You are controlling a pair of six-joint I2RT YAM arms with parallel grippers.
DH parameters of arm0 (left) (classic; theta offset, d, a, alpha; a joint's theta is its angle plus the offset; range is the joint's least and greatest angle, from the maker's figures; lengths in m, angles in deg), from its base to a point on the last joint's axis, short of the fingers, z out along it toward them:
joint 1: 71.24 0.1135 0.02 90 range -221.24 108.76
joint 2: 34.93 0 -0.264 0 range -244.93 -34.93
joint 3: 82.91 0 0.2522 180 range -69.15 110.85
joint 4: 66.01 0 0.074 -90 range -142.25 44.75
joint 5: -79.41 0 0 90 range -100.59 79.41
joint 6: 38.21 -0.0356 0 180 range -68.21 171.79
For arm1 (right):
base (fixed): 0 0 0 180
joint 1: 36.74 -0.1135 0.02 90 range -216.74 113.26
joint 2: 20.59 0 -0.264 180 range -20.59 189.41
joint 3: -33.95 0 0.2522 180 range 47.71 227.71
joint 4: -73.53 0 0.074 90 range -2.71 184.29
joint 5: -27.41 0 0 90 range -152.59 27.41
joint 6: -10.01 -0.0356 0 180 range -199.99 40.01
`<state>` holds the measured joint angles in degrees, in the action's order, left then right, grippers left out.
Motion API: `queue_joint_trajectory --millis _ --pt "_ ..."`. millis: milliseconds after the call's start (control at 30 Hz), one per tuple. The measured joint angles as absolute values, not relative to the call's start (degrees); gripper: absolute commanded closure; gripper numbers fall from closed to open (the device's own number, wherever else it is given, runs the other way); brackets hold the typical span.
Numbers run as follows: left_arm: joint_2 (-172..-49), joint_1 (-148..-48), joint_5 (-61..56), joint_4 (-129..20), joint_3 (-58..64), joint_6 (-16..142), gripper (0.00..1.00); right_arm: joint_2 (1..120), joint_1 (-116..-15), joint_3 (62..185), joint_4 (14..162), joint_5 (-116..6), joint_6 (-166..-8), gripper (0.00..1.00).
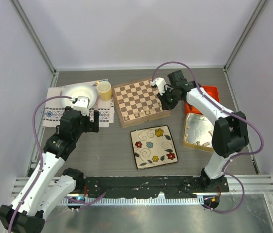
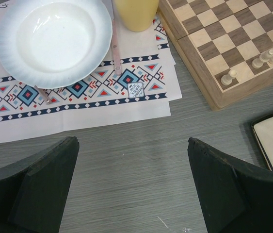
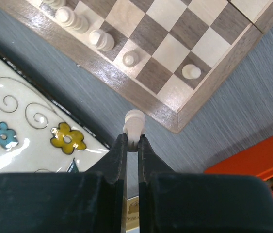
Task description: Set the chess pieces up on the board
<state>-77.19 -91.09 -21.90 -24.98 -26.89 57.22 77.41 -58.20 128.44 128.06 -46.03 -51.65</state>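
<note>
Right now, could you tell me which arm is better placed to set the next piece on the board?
Right. The right end effector is shut on a pale chess piece beside the board; the left end effector is open and empty.

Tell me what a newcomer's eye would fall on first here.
The right gripper is shut on a pale chess piece just outside the near right corner of the board. A few pale pieces line the board's near edge. The left gripper hangs open over the table, beside the white bowl on its patterned mat.
</note>
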Motion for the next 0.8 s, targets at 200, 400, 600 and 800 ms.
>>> queue_joint_trajectory --millis 200,400,600,800 --pt "-77.2 -91.1 -21.5 -25.0 -27.0 57.1 0.00 83.8 -58.8 133.1 128.1 -47.7 -51.6 0.98" --pt "-77.2 -91.1 -21.5 -25.2 -27.2 57.1 0.00 87.2 -59.0 135.8 128.3 -49.1 -51.6 0.98" --pt "-77.2 -91.1 -21.4 -25.4 -27.2 57.1 0.00 89.1 -59.8 137.0 129.1 -49.6 -51.6 0.96" --pt "-77.2 -91.1 -21.1 -25.4 -27.2 57.1 0.00 92.2 -60.5 138.8 129.7 -50.3 -51.6 0.94"
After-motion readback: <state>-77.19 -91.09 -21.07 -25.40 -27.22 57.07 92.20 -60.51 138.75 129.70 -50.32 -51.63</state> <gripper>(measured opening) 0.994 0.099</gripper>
